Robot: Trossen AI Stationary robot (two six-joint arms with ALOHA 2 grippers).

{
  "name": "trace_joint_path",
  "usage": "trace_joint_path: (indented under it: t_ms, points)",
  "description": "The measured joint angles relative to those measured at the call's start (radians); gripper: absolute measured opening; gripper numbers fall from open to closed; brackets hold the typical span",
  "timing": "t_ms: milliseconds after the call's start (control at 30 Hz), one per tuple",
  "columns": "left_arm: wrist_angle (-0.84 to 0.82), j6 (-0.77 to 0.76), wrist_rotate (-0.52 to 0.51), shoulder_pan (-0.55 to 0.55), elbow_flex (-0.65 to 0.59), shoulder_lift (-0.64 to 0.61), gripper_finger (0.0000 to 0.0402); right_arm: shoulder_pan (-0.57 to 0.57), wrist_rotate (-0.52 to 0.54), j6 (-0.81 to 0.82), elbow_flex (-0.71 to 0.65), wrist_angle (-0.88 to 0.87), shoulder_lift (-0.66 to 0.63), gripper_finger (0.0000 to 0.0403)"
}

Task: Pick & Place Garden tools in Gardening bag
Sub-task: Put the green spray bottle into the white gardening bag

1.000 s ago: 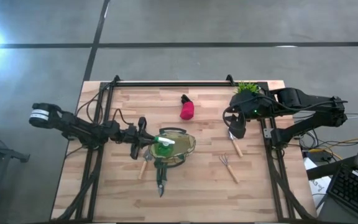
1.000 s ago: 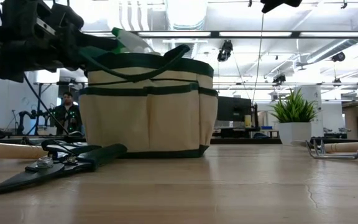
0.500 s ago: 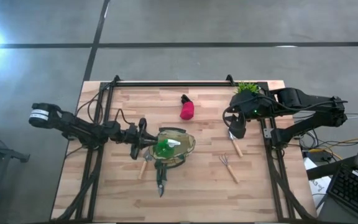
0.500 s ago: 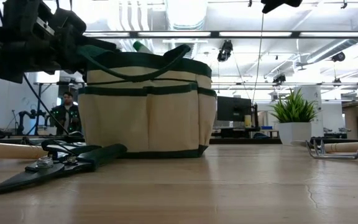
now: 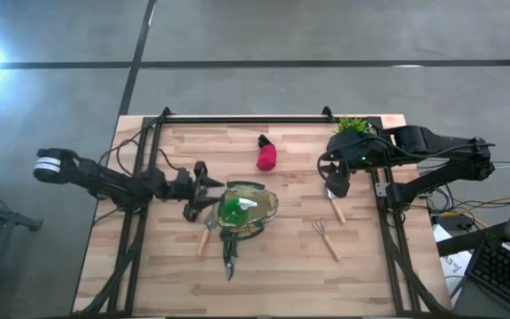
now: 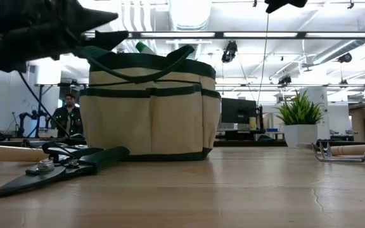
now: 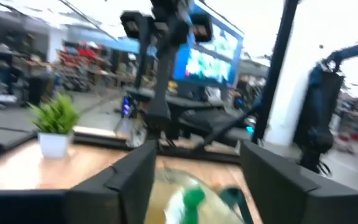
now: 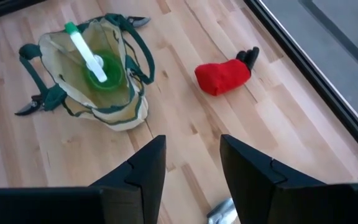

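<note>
**Spray bottle in the bag, left arm rising**

Over the bag at table centre, just beside its rim: left gripper, fingers spread wide, holding nothing. Inside, standing upright: green spray bottle. Looks light, hard plastic, a bit slick; best taken round the neck. Bag itself soft, likely to sag if nudged.

Touching the bag's near side: black shears, stiff, probably heavy; best gripped at the pivot. Beside them, half hidden, a wood handle. Rake and trowel near the right gripper, parked with fingers apart, empty. Red-and-black piece well apart.

Since a second ago: bottle dropped lower into the bag, left arm raised.
</note>
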Motion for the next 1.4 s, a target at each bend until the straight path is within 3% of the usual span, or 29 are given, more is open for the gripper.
trace_joint_path:
  t_ms: [200, 400, 533, 800, 1133, 1400]
  points:
    - [-0.054, 0.055, -0.049, 0.0, 0.024, -0.062, 0.0294, 0.0, -0.072, -0.055, -0.161, 0.251, 0.01, 0.0144]
    - [-0.192, 0.088, -0.132, 0.002, 0.027, -0.158, 0.0296, 0.001, -0.225, -0.164, -0.317, 0.649, 0.062, 0.0128]
    - [-0.355, 0.089, -0.255, 0.021, 0.03, -0.241, 0.0294, 0.001, -0.246, -0.215, -0.362, 0.77, 0.127, 0.012]
    - [-0.671, 0.001, -0.329, 0.06, 0.03, -0.367, 0.0294, 0.002, -0.247, -0.252, -0.316, 0.805, 0.318, 0.0104]
    - [-1.025, -0.126, -0.325, 0.061, 0.029, -0.519, 0.0294, 0.002, -0.296, -0.319, -0.143, 0.656, 0.486, 0.0072]
    - [-1.082, -0.158, -0.297, 0.061, 0.029, -0.55, 0.0294, 0.002, -0.298, -0.334, -0.108, 0.638, 0.533, 0.0054]
